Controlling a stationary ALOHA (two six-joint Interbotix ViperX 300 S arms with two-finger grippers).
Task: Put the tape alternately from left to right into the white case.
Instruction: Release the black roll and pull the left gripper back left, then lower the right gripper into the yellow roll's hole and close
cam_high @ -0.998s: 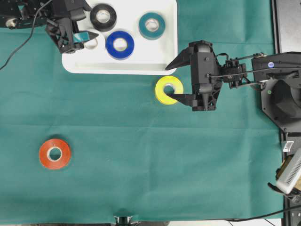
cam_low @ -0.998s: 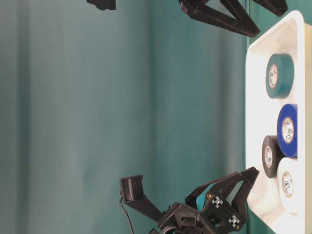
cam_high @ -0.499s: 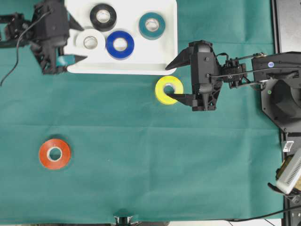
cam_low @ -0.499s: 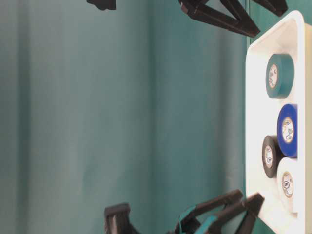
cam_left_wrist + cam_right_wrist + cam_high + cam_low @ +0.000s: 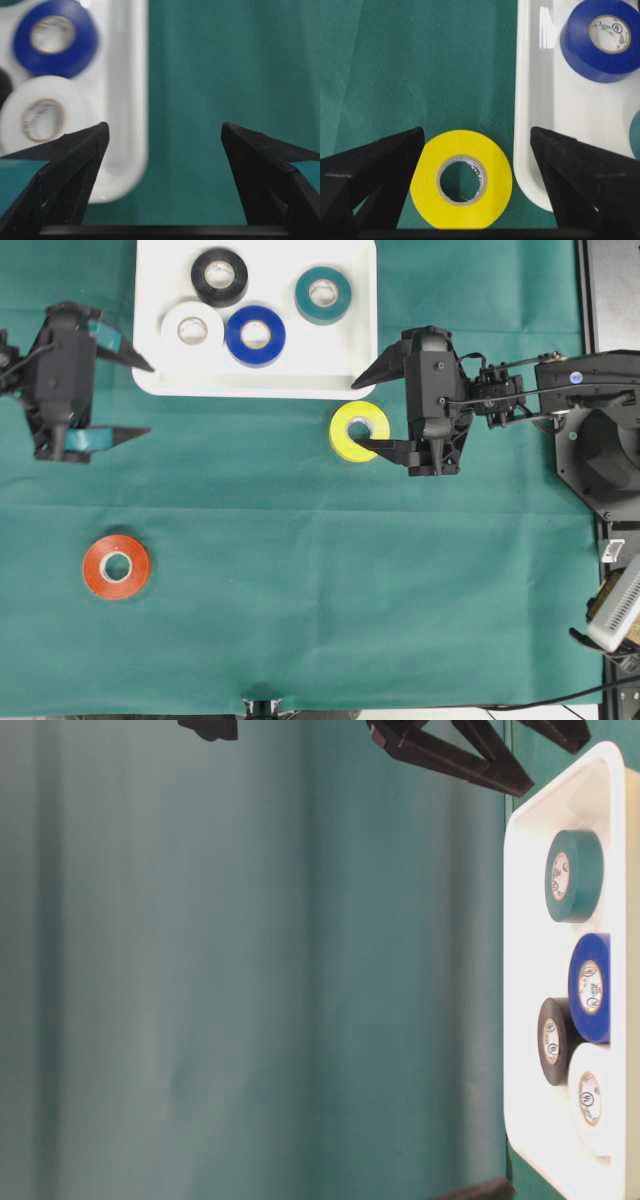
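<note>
The white case (image 5: 150,380) lies at the back and holds the black (image 5: 219,276), white (image 5: 192,328), blue (image 5: 255,335) and teal (image 5: 323,294) rolls of tape. The yellow roll (image 5: 342,432) lies flat on the green cloth just outside the case's front right corner. My right gripper (image 5: 358,415) is open and straddles it: in the right wrist view the yellow roll (image 5: 500,180) sits between the fingers, with one finger over the case rim (image 5: 525,100). The red roll (image 5: 135,575) lies at the front left. My left gripper (image 5: 148,398) is open and empty, left of the case.
The green cloth (image 5: 300,590) covers most of the table. The right arm's base (image 5: 600,440) and a pale ribbed object (image 5: 615,605) stand beyond the cloth's right edge. In the left wrist view the white roll (image 5: 42,115) and the blue roll (image 5: 54,37) lie near the case corner (image 5: 132,100).
My left gripper has drawn back out of the case, leftward and toward the front, leaving the white roll inside. The right gripper and the yellow roll have not moved.
</note>
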